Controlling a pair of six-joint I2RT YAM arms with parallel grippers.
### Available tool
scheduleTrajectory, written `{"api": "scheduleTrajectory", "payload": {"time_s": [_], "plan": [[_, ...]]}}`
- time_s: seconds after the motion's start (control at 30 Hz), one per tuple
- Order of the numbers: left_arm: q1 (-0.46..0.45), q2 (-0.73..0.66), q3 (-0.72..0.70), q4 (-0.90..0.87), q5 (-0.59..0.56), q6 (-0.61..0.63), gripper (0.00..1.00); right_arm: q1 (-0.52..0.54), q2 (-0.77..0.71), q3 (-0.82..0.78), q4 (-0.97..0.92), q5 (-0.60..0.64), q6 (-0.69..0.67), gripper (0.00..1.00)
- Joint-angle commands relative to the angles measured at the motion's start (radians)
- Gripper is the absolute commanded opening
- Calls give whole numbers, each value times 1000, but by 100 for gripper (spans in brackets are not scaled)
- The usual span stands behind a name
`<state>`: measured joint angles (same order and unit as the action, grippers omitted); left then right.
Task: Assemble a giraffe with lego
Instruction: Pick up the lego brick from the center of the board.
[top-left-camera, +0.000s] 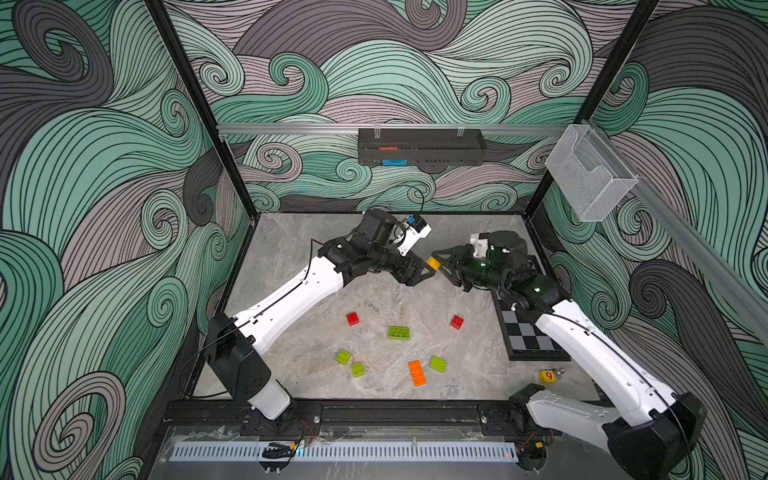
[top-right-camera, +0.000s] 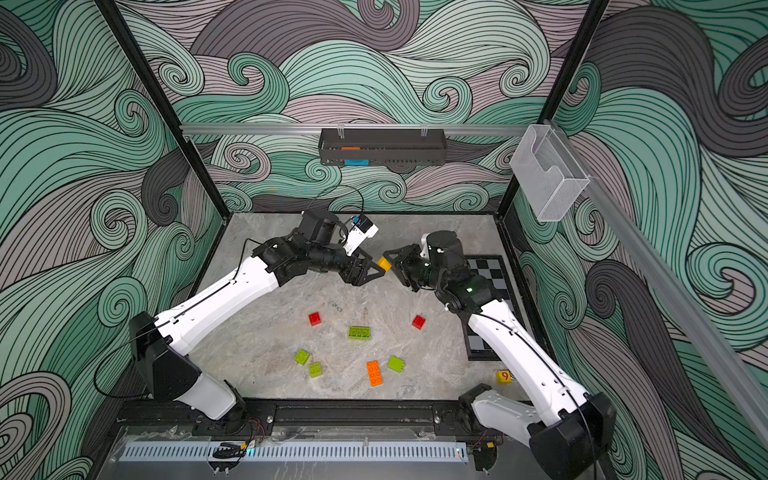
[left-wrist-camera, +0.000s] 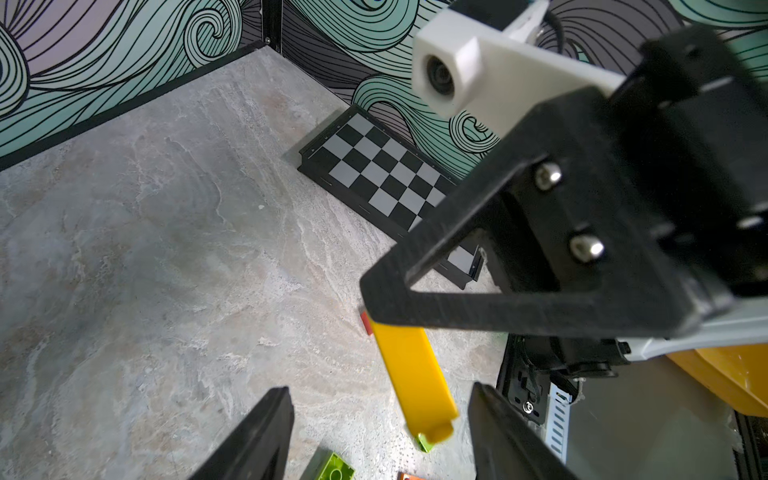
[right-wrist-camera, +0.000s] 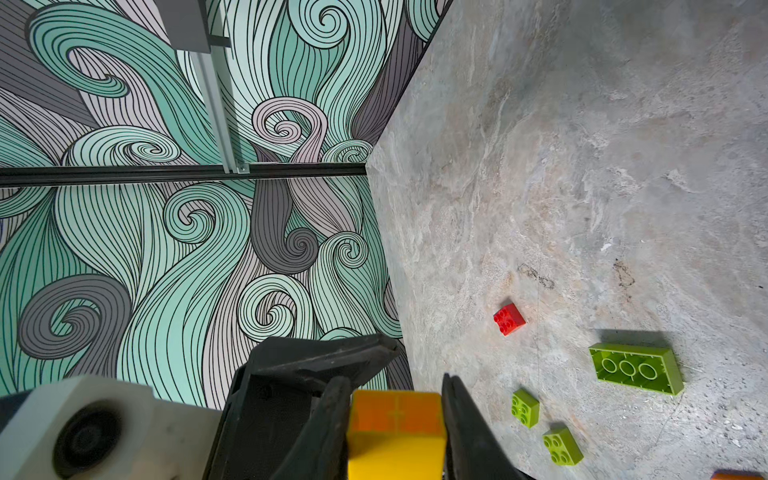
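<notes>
Over the grey table (top-left-camera: 291, 232), the right gripper (top-left-camera: 439, 266) is clamped on the yellow brick (top-left-camera: 433, 262) in the air, the left gripper (left-wrist-camera: 380, 388) stands unclenched around it with gaps, and seven other bricks (top-left-camera: 398, 332) lie separate on the table, nearer the front.

Yellow brick (top-left-camera: 433, 263) aloft, frame centre. Lower centre, scattered loose: two red squares (top-left-camera: 353, 318), inverted long lime brick (top-left-camera: 398, 333), three lime squares (top-left-camera: 343, 357), orange brick (top-left-camera: 417, 372).

The right claw (right-wrist-camera: 394, 392) pinches a yellow brick (right-wrist-camera: 395, 449), a red brick (right-wrist-camera: 509, 318) beyond.
</notes>
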<state>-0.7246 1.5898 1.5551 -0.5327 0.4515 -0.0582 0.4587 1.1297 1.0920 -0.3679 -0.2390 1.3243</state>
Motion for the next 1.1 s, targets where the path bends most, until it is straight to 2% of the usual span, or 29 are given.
{"api": "scheduleTrajectory", "payload": {"time_s": [0.0, 0.2, 0.23, 0.3, 0.4, 0.5, 0.7, 0.8, 0.87, 0.93, 1.07], "plan": [[-7, 24, 44, 31, -10, -40, 61, -2, -19, 0, 19, -12, -10, 27], [-10, 34, 53, 30, -4, -32, 23, 1, -29, -9, 19, -19, -23, 28], [-10, 29, 51, 27, 4, -23, 13, 1, -31, -9, 19, -19, -28, 30], [-10, 20, 50, 16, 29, 10, 0, 0, -31, -7, 19, -26, -41, 35], [-10, -5, 44, 2, 44, 62, 0, -7, -40, -16, 19, -42, -46, 47], [-10, -45, 48, -51, 19, 181, 0, -40, -61, -17, 20, -96, -74, 56], [-10, -129, 38, -162, -107, 561, 0, -75, -103, -20, -22, -188, -134, 63], [-10, -213, -18, -121, -191, 767, 0, -78, -103, -22, -2, -251, -122, 65], [-10, -266, -88, -42, -240, 914, 0, -79, -99, -34, 56, -298, -90, 65], [-10, -337, -212, 115, -271, 1089, 0, -80, -92, -68, 159, -348, -17, 65], [-10, -432, -509, 619, -285, 1391, 0, -75, -50, -105, 327, -447, 85, 63]]}}
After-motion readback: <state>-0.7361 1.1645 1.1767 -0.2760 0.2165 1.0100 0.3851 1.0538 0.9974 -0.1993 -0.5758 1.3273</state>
